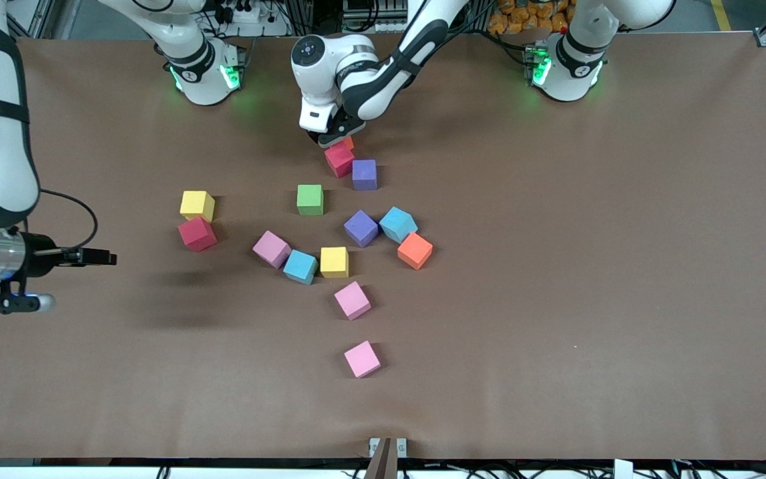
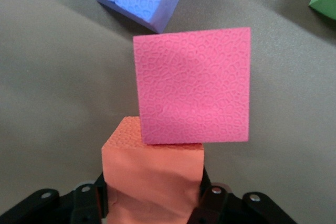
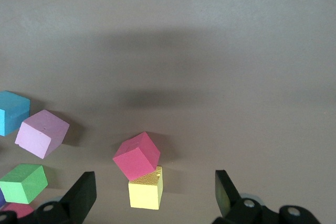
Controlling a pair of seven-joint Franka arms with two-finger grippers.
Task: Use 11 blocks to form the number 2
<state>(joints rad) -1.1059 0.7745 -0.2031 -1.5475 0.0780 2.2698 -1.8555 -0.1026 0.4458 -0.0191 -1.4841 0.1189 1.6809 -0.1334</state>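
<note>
My left gripper reaches down at the table's middle, closing on an orange block that rests on the table. That block touches a red block, and a purple block lies beside the red one. Nearer the front camera lie a green block, then purple, light blue, orange, yellow, light blue and mauve-pink blocks, loosely scattered. No number 2 shows. My right gripper hangs open in the air, facing a yellow block and a red block.
Two brighter pink cubes lie nearest the front camera. The brown table stretches bare toward the left arm's end. The right arm's shadow falls on the cloth beside the red and yellow pair.
</note>
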